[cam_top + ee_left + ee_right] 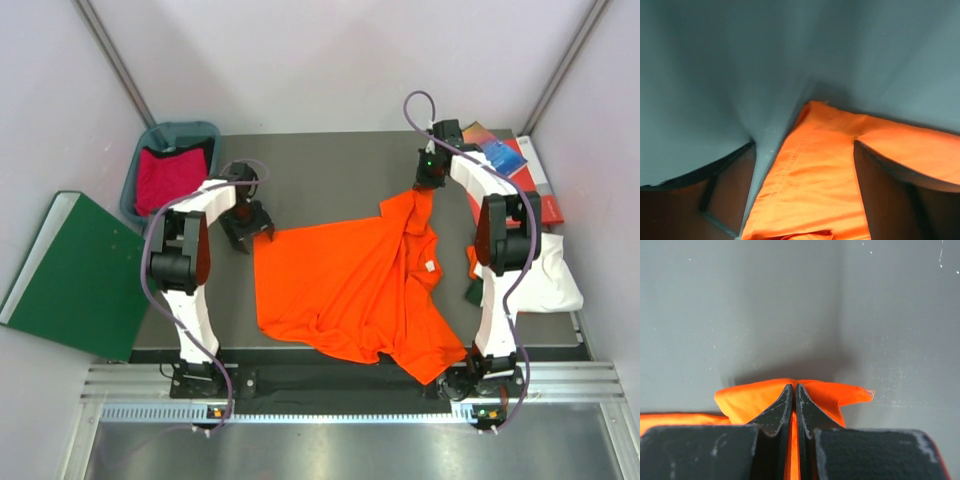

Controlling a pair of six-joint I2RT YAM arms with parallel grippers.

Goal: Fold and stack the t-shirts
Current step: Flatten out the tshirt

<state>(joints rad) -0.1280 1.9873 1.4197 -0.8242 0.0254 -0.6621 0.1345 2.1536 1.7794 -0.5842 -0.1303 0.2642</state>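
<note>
Two grippers on one orange t-shirt (350, 285), which lies spread and rumpled across the middle of the grey table (320, 165). My right gripper (794, 405) has its fingers pressed together, pinching a fold of the orange cloth at the far right. My left gripper (805, 195) has its fingers spread wide over the shirt's far left corner (hem seam right between them). Red t-shirt (170, 172) sits in the bin (205, 130), far left.
</note>
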